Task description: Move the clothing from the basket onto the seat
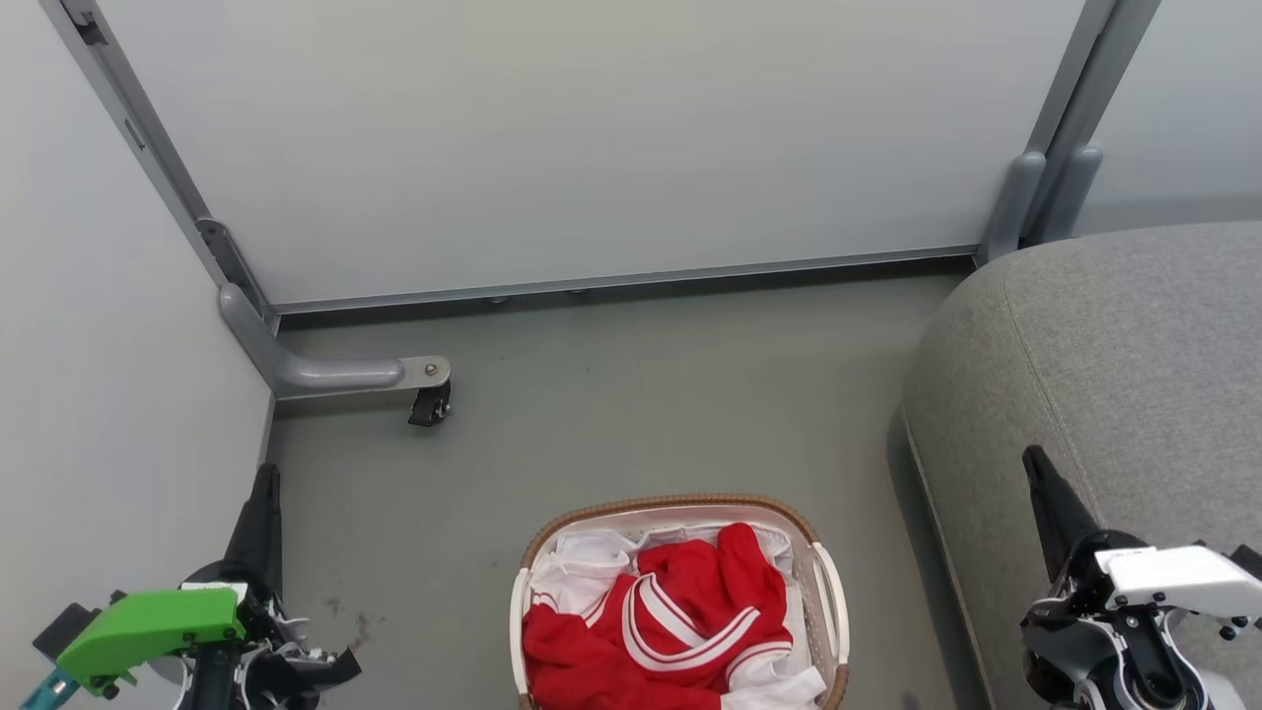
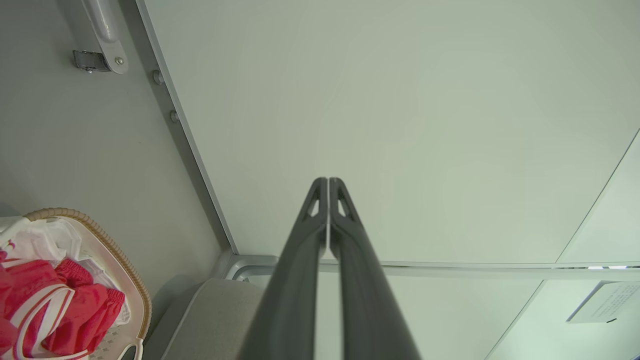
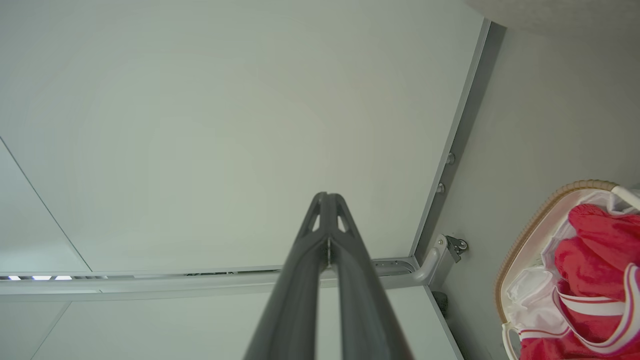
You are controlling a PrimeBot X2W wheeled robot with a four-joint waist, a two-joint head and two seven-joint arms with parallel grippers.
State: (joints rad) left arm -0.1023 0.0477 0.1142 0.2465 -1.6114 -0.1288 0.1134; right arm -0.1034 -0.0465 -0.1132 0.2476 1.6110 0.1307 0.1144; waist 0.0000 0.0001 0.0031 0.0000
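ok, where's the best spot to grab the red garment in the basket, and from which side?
Grip the clothing at its raised red hump toward the far end of the basket: it stands highest, apart from the white liner. Come straight down from above, since the basket wall rings the pile. The right claw, over by the seat, is shut and would need opening first.

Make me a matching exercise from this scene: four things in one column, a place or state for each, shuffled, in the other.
Things
1 clothing
2 basket
3 seat
4 left gripper

Place or state
A shut, empty, at lower left of the head view
B on the floor, left of the seat
C grey, at the right
D red, heaped in the basket

Pairs: 1-D, 2-B, 3-C, 4-A
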